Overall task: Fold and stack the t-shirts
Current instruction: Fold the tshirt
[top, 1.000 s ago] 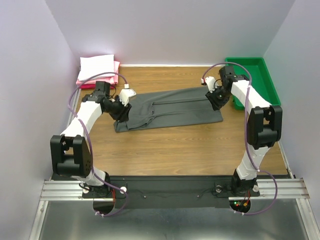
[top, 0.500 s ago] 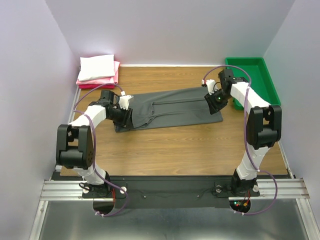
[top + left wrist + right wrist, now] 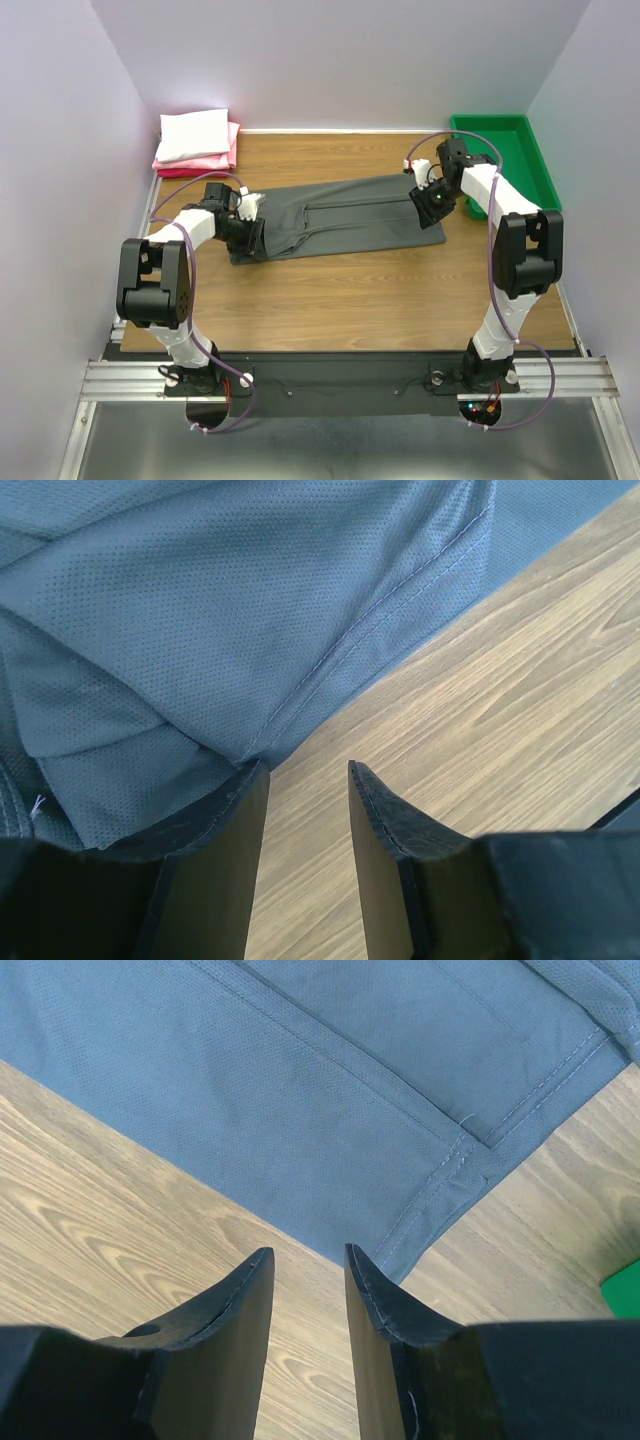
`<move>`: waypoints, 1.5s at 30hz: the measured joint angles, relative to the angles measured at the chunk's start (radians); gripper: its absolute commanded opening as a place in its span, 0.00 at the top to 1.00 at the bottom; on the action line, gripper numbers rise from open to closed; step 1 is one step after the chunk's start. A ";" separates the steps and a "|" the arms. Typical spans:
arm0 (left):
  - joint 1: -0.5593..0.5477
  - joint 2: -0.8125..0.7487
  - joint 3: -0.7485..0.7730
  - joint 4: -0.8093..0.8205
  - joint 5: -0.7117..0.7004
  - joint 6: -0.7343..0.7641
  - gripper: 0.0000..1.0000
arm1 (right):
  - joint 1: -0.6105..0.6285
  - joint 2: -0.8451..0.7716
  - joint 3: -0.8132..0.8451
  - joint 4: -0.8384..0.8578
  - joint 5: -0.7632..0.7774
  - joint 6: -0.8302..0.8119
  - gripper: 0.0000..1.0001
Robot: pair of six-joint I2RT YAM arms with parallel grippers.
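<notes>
On the brown wooden table (image 3: 350, 290), your left gripper (image 3: 307, 770) sits low at the left end of the dark grey cloth t-shirt (image 3: 340, 215). Its fingers are spread, with only bare wood between them. Your right gripper (image 3: 308, 1252) is by a corner at the shirt's right end, spread too and holding nothing. The shirt lies flat in a long strip. Far back on the left, a folded white t-shirt (image 3: 193, 135) rests on folded pink t-shirts (image 3: 200, 161). A green plastic tray (image 3: 505, 150) sits far right.
</notes>
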 measured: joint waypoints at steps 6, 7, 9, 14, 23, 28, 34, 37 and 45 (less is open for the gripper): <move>0.006 -0.036 0.000 -0.016 -0.023 -0.001 0.52 | 0.000 0.000 0.000 0.000 0.002 -0.001 0.60; 0.007 -0.042 0.000 -0.019 -0.026 -0.002 0.53 | 0.000 0.000 0.000 0.000 0.003 -0.001 0.60; 0.008 -0.048 0.000 -0.025 -0.030 -0.004 0.53 | 0.000 0.000 0.000 0.000 0.003 -0.001 0.60; 0.013 -0.043 0.001 -0.042 -0.043 -0.011 0.53 | 0.000 0.000 0.000 0.000 0.004 -0.003 0.61; 0.013 0.040 0.023 -0.050 -0.031 -0.011 0.62 | 0.000 0.000 0.000 0.000 0.013 -0.010 0.62; 0.013 0.047 0.058 -0.048 -0.002 -0.014 0.78 | 0.000 0.000 0.000 0.000 0.017 -0.012 0.62; 0.013 0.046 0.089 -0.050 0.025 -0.019 1.00 | 0.000 0.000 0.000 0.000 0.022 -0.016 0.62; 0.013 0.047 0.116 -0.054 0.030 -0.018 1.00 | 0.000 0.000 0.000 0.000 0.023 -0.018 0.62; 0.024 0.104 0.315 -0.037 0.066 -0.029 1.00 | 0.000 0.008 0.000 0.000 0.024 -0.019 0.63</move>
